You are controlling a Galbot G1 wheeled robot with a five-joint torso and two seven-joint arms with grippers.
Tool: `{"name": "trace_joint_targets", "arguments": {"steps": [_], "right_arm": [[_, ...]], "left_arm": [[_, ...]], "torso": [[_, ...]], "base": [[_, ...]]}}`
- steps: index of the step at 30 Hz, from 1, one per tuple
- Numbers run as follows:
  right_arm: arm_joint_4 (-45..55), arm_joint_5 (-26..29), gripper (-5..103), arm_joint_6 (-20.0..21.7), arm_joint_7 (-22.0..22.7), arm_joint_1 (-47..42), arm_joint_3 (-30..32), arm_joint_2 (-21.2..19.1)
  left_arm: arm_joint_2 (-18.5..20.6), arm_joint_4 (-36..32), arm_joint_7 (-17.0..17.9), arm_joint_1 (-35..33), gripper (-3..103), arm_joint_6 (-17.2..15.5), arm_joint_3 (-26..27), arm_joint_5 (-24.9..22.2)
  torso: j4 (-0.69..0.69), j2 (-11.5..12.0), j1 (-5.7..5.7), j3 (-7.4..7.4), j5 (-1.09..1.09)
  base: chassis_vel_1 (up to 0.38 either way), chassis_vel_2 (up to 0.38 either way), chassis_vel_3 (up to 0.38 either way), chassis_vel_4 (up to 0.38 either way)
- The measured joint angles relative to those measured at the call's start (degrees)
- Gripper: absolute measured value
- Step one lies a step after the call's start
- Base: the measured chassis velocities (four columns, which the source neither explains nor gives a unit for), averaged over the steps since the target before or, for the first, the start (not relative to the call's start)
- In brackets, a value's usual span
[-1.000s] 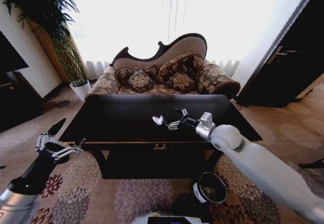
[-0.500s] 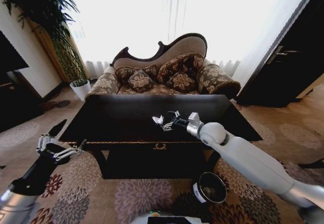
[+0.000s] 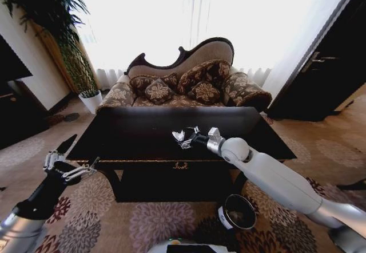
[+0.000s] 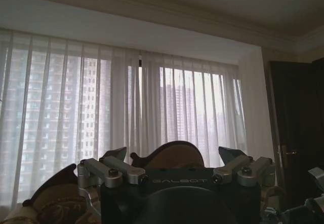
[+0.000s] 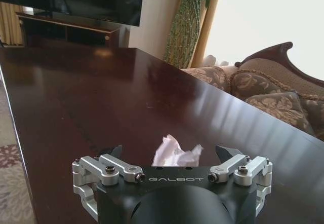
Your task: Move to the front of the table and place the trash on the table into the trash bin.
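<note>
The worktop (image 3: 143,133) stands in front of the robot, with a sofa (image 3: 189,84) behind it. A paper scrap (image 5: 174,154) lies on the worktop near its middle, between the spread fingers of the right tool (image 3: 184,138), which reaches over the top from the right. The bin (image 3: 237,212) sits on the floor before the worktop's right end, under the right arm. The left tool (image 3: 67,167) hangs off the worktop's front left corner. A plant pot (image 3: 90,100) stands on the floor left of the sofa.

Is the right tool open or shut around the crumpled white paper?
Open: the right tool has both fingertips spread, the crumpled white paper between them.
</note>
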State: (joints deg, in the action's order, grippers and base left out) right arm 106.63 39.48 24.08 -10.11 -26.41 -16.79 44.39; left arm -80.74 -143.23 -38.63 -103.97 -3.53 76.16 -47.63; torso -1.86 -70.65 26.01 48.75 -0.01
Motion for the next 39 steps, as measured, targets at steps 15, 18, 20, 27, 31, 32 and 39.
{"name": "trace_joint_targets", "arguments": {"steps": [15, 18, 20, 27, 31, 32, 39], "right_arm": [[-4.45, -1.33, 100, -0.84, -1.16, 5.94, -4.97, 2.42], [-5.72, -2.37, 100, -1.21, -1.98, 6.16, -5.12, 2.5], [-6.12, -2.68, 100, -1.41, -2.38, 6.12, -5.11, 2.45], [-6.74, -3.1, 92, -2.24, -3.78, 5.02, -4.43, 2.19], [-6.74, -3.11, 81, -2.36, -4.37, 4.66, -4.24, 2.2], [-6.74, -3.15, 76, -2.37, -4.47, 4.61, -4.22, 2.21], [-6.65, -3.3, 49, -2.45, -5.04, 4.31, -3.95, 2.29]], "left_arm": [[0.0, 0.0, -0.05, -0.87, 100, 0.18, 1.02, -0.3], [-0.1, -0.01, -0.04, -0.83, 100, 0.18, 1.02, -0.29], [-0.15, -0.01, -0.04, -0.77, 100, 0.18, 0.94, -0.22], [-0.37, -0.01, -0.06, -0.41, 100, 0.17, 0.06, 0.61], [-0.34, -0.01, -0.09, -0.33, 100, 0.16, -0.04, 0.87], [-0.33, -0.01, -0.09, -0.32, 100, 0.15, -0.04, 0.88], [-0.28, 0.0, -0.14, -0.34, 100, 0.13, -0.05, 0.9]], "torso": [[0.0, 0.0, 0.0, 0.0, 0.0], [0.0, 0.0, 0.0, 0.0, 0.0], [0.0, 0.0, 0.0, 0.0, 0.01], [0.0, 0.0, -0.01, 0.0, 0.01], [0.0, 0.0, -0.01, 0.0, 0.0], [0.0, 0.0, -0.01, 0.0, 0.0], [0.0, 0.0, -0.01, 0.0, 0.0]], "base": [[0.0, 0.0, 0.0, 0.0], [0.0, 0.0, 0.0, 0.0], [0.0, 0.0, 0.0, 0.0], [0.0, 0.0, 0.0, 0.0], [0.0, 0.0, 0.0, 0.0], [0.0, 0.0, 0.0, 0.0], [0.0, 0.0, 0.0, 0.0]]}}
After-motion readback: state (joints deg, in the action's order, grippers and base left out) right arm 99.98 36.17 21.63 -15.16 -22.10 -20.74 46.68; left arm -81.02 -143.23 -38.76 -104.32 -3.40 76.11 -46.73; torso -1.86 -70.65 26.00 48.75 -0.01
